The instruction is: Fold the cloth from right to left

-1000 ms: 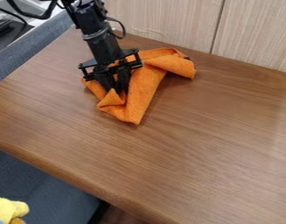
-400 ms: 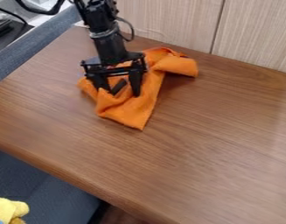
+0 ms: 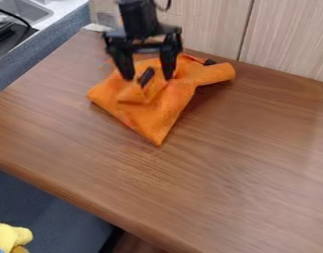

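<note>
The orange cloth [image 3: 157, 108] lies crumpled and partly folded on the upper left of the wooden table, one corner pointing toward the front and a rolled part reaching right near the back wall. Over its upper left part hangs the black gripper [image 3: 147, 77], open, its two fingers spread wide with nothing held between them. A small dark strip shows on the cloth between the fingers, and another dark spot is at the cloth's back right end. Whether the fingertips touch the cloth, I cannot tell.
The wooden table [image 3: 243, 163] ends at a pale panelled wall [image 3: 289, 39] at the back. A grey sink [image 3: 21, 10] stands at the upper left beyond a blue-grey edge. A yellow plush thing [image 3: 9, 236] is at the lower left.
The gripper has opened and moved up and toward the back right. It let go of the cloth, whose left part has spread out and whose rolled end has shifted slightly right.
</note>
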`<state>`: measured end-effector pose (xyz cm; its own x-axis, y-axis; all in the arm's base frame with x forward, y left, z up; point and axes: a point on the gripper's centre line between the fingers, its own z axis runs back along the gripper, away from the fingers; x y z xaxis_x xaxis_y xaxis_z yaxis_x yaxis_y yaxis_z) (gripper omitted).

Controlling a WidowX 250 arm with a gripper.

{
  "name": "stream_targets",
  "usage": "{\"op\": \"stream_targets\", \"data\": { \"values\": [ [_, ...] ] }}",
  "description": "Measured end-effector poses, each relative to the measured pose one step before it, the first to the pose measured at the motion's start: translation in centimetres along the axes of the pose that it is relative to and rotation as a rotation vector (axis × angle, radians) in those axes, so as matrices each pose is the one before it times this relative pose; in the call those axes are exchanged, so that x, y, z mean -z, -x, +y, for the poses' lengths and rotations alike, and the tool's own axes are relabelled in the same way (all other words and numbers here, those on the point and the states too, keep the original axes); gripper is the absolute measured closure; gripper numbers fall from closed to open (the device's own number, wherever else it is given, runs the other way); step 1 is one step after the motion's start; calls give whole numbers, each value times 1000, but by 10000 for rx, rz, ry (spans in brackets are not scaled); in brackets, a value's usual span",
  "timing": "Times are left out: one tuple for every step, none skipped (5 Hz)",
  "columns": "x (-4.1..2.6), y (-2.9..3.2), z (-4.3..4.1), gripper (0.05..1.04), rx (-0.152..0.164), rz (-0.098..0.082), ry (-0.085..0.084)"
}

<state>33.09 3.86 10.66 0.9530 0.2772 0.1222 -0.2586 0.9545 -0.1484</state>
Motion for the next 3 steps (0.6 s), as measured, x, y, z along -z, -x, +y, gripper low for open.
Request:
{"op": "stream_targets", "data": {
  "values": [
    [-2901, -2, -117, 84, -26, -715, -247],
    [-1878, 11, 277, 84, -146, -494, -232],
    [-1227, 306, 361, 84, -108, -325, -130]
  ]
}}
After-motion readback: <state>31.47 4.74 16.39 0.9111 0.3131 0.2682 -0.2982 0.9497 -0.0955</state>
